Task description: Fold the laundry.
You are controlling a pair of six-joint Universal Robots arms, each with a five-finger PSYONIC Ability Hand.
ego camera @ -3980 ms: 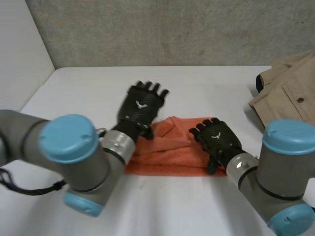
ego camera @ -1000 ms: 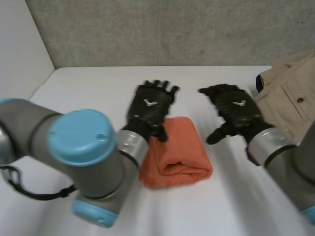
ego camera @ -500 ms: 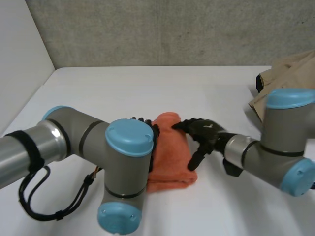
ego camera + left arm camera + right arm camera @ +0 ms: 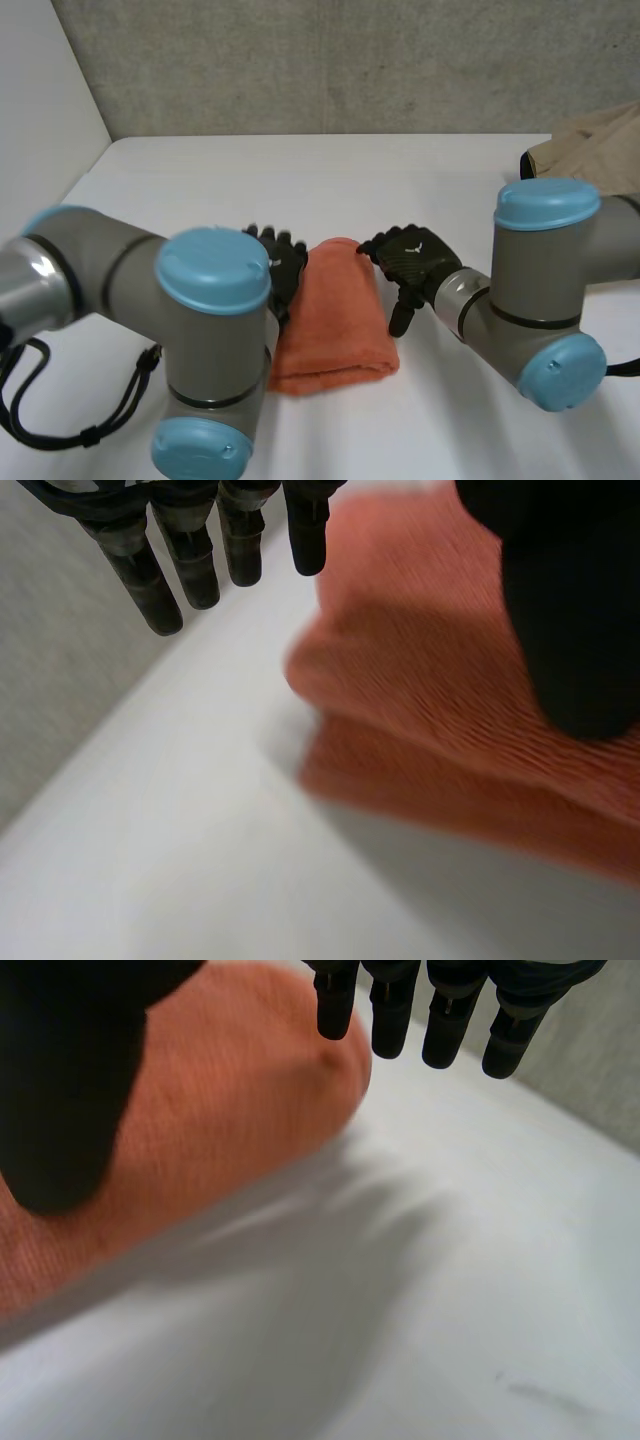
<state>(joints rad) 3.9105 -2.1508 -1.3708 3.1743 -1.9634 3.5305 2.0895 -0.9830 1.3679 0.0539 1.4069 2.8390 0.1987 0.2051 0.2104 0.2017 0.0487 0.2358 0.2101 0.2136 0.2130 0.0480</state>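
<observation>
Orange towel: soft cloth, fine ribbed weave, matt, table: white, smooth, matt, left hand & right hand: black, carbon-weave look, sl. sheen, arm caps: lt-blue plastic, semi-gloss, wall: grey, rough concrete, beige garment: woven cloth

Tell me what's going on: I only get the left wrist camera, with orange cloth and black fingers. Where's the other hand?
Observer: The right hand is at the opposite side of the orange towel, facing the left hand.
Visitor: Is it grabbing the cloth?
Observer: Its own camera shows its fingers straight, fingertips by the towel's rounded end, thumb over the cloth.
Visitor: Any more laundry?
Observer: A tan garment lies at the table's right edge.
</observation>
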